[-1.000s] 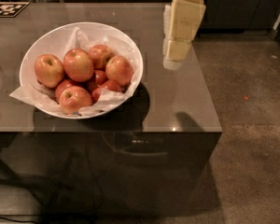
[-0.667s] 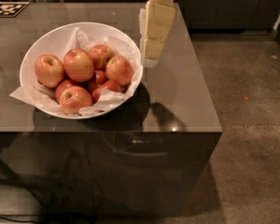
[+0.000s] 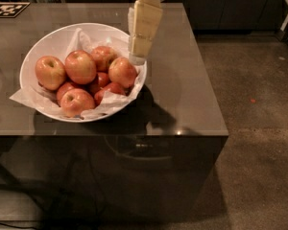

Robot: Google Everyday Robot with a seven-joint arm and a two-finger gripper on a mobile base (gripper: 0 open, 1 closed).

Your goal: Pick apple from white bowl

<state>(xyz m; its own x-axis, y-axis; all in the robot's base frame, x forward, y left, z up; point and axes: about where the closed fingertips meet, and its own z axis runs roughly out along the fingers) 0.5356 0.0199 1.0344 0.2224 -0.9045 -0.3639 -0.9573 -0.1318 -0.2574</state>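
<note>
The table [image 3: 182,90] had a smooth, glossy grey-brown top that mirrored the things above it; its left side was cut off by the frame, and its dark front face was hard to make out. The white bowl [image 3: 53,38], wide, shallow and shiny, stood toward the near edge, well apart from the right edge. The gripper [image 3: 138,55], a blocky cream-coloured piece, hung down from the far edge over the bowl's far right rim, its upper part cut off at the top. It held nothing I could see, and I could not tell whether it was open or closed. Crumpled white paper [image 3: 23,96] lined the bowl and poked out over the rim on the left. The apple [image 3: 80,66], round and rosy red-orange, lay on top of the heap, left of middle, beside a yellower apple [image 3: 50,72]. Smaller dark red apples [image 3: 100,80] were half hidden underneath. A black-and-white marker [image 3: 8,8] lay at the far left, partly cut off.
</note>
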